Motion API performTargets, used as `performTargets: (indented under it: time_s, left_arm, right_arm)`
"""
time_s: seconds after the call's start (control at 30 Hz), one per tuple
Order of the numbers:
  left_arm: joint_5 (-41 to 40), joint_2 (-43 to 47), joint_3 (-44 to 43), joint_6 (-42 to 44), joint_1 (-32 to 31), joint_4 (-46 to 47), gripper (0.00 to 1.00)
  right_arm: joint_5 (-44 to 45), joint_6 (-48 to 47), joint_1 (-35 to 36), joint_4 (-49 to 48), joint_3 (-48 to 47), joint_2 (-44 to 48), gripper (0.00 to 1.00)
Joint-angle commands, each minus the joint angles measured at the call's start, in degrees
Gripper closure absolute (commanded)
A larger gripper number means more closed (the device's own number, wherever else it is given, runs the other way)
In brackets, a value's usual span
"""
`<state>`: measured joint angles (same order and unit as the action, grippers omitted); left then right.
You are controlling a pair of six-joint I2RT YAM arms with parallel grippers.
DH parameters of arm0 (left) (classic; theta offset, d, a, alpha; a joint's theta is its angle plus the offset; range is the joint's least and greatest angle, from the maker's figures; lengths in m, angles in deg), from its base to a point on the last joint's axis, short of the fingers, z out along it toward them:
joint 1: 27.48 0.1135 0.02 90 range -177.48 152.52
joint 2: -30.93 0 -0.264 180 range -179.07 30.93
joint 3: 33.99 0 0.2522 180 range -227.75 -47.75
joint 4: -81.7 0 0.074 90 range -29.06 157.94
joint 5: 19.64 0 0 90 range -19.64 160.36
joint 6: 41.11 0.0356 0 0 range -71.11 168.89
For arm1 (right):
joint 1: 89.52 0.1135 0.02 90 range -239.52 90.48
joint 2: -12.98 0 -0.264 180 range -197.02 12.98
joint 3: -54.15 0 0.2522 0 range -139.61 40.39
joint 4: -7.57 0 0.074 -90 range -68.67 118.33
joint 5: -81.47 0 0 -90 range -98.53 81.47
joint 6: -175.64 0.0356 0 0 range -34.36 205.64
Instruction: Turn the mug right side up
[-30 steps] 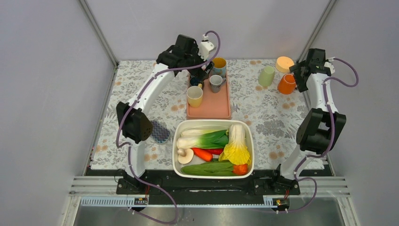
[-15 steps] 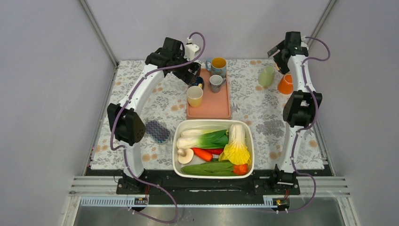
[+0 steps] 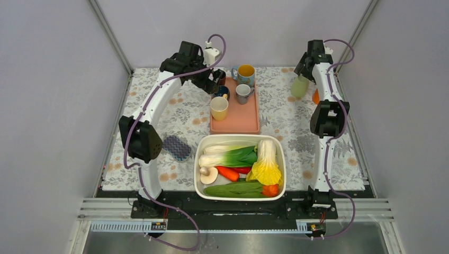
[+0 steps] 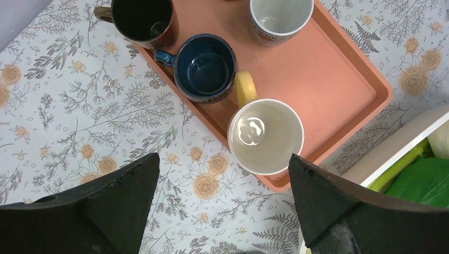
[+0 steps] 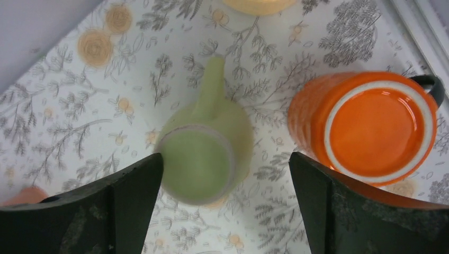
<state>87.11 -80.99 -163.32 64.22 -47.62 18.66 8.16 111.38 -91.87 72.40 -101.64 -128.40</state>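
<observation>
- Seen from the top camera, the salmon tray (image 3: 241,119) lies in the middle of the flowered cloth with upright mugs at its far end. The left gripper (image 3: 214,82) hangs over the tray's far left corner. The right gripper (image 3: 304,66) is well to the right of the tray, above the green mug (image 3: 299,87). An orange mug (image 3: 316,97) shows only as a sliver behind the arm, farther from the tray. A white bin (image 3: 240,138) of vegetables sits just in front of the tray.
- In the left wrist view, the left claw is released, its fingers (image 4: 122,196) spread wide and holding nothing. Between them is the tray's left edge, where a cream mug (image 4: 266,136) with a yellow handle stands upright. A dark blue mug (image 4: 205,67) stands just beside it on the tray.
- In the right wrist view, the right claw is also released, its fingers (image 5: 132,201) wide apart and empty. The green mug stands upside down on the cloth between them, base up, and the fingers seem to be above it rather than touching. The orange mug, also upside down, sits just beside it on the side away from the tray.
</observation>
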Motion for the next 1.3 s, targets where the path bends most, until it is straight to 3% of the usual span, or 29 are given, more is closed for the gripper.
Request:
performTargets:
  time_s: [0.0, 0.27, 0.43, 0.8, 1.13, 1.27]
  left_arm:
    - [3.33, -0.08, -1.54, -1.70, 1.14, 1.83, 0.05]
    - [3.21, 0.21, -0.94, -1.54, 1.60, 1.89, 0.05]
    - [2.45, 0.02, -1.18, -1.15, 1.60, 1.87, 0.05]
    - [3.73, 0.28, -1.15, -1.30, 2.04, 1.88, 0.05]
    - [5.30, 0.68, -0.58, -1.85, 2.05, 1.82, 0.05]
    - [6.29, 0.64, -0.58, -2.19, 2.04, 1.82, 0.05]
  right_arm:
    - [2.13, -7.80, 0.50, -2.77, -1.60, -3.31, 0.00]
    - [-6.45, -12.30, 0.68, -4.81, -2.56, -6.06, 0.01]
    - [-9.10, -11.83, 0.67, -3.59, -0.81, -4.64, 0.08]
    - [-6.80, -14.14, 0.68, 5.95, 12.38, 3.69, 0.04]
    - [-10.47, -18.54, 0.68, 0.45, 39.24, 22.10, 0.05]
    - [-15.58, -21.21, 0.76, -0.68, 41.88, 28.68, 0.06]
